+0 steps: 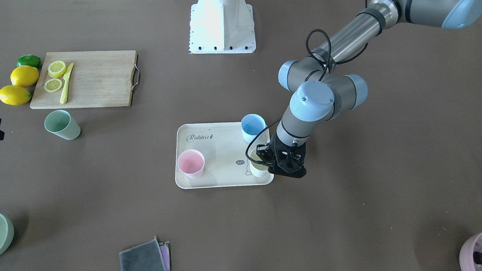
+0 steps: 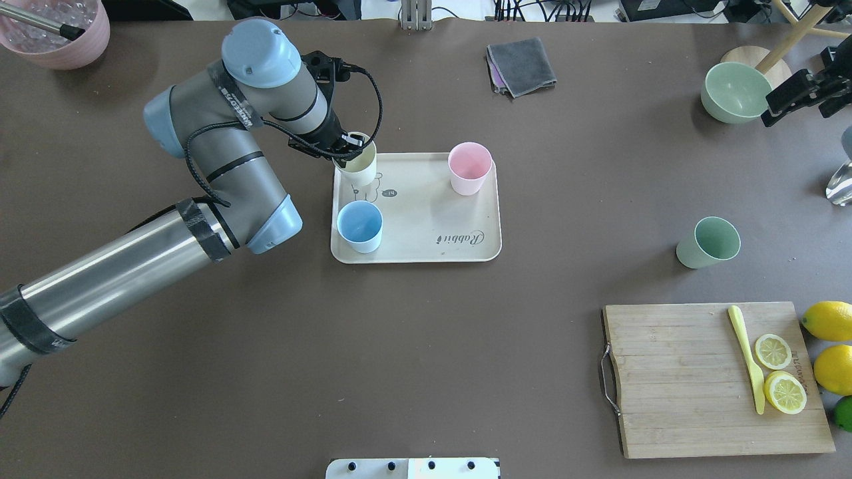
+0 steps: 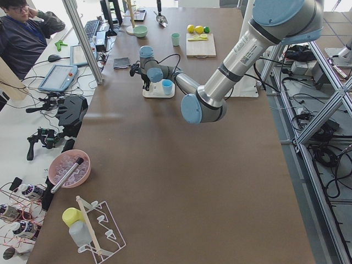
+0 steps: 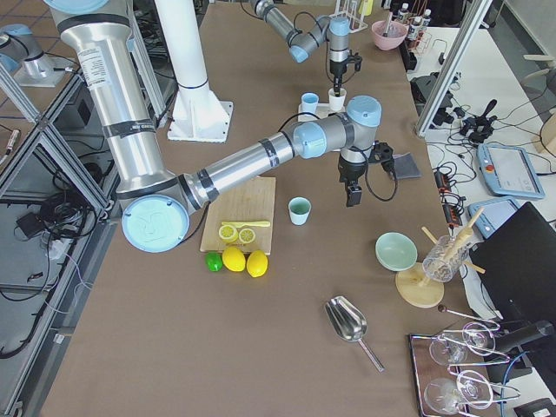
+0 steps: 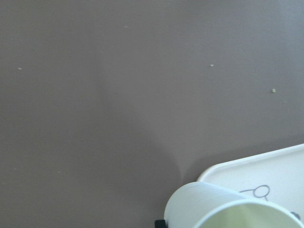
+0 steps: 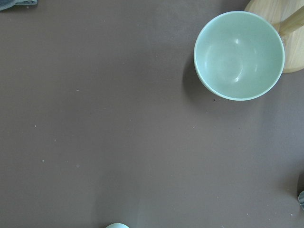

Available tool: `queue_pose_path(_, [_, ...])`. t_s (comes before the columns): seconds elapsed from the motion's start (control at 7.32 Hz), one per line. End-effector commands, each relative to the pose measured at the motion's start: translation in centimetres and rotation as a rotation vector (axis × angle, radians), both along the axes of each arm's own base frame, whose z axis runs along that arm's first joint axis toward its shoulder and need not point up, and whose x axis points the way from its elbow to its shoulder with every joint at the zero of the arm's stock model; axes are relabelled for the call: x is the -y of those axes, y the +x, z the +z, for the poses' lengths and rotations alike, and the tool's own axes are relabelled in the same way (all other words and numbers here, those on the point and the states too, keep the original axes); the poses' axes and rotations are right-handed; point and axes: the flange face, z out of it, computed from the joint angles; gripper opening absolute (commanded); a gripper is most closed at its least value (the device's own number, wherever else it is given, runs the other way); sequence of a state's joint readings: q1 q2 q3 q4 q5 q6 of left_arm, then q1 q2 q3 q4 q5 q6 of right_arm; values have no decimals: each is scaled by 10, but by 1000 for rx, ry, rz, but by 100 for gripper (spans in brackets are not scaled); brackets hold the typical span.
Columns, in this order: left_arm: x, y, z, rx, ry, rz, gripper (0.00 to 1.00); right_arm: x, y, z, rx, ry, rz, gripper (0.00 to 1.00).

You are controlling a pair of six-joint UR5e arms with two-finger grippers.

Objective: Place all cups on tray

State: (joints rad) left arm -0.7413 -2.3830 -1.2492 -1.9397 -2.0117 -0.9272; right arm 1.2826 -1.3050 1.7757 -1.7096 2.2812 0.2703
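Your one tray [image 2: 426,213] carries three: pink cup [image 2: 470,167], blue cup [image 2: 359,226], and yellow cup [image 2: 359,174], grasped by the left claw [image 2: 351,148]. One green cup [image 2: 709,243] stands outside. Right claw [image 4: 350,198]: empty.

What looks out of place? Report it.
The sage green tapered cup stands on the brown table near the wooden cutting board, off the cream rectangular tray where the blue cup, pink cup and pale yellow cup are. Nothing looks spilled or tipped.
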Motion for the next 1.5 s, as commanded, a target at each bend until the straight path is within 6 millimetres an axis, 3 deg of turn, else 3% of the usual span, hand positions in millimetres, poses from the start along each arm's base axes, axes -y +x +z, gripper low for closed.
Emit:
queue_pose_path(0.0, [-12, 20, -3, 11, 16, -2, 0, -8, 3, 16, 3, 7, 1, 100])
queue_pose_path(0.27, [-12, 18, -8, 5, 31, 3, 98, -8, 2, 16, 6, 11, -1, 100])
queue_pose_path(0.41, [7, -11, -18, -6, 32, -33, 98, -9, 2, 17, 5, 7, 0, 100])
queue_pose_path(0.55, [39, -69, -27, -20, -12, -49, 98, -11, 3, 18, 8, -10, 12, 100])
queue_pose_path(0.68, [61, -142, -39, 0, -2, 15, 98, -22, 4, 24, 25, -71, 58, 99])
queue_pose_path(0.82, [68, -212, -45, 67, 25, 52, 98, -43, -2, 32, 35, -93, 84, 99])
queue_pose_path(0.96, [75, -276, -29, 126, 60, 72, 98, -64, -7, 51, 57, -84, 104, 99])
queue_pose_path(1.09, [73, -323, 9, 151, 102, 100, 98, -87, -22, 70, 82, -85, 137, 99])
queue_pose_path(1.23, [72, -345, 27, 130, 114, 136, 98, -111, -38, 88, 88, -81, 153, 98])
queue_pose_path(1.37, [69, -350, 36, 136, 114, 131, 98, -124, -61, 99, 56, -77, 164, 98])
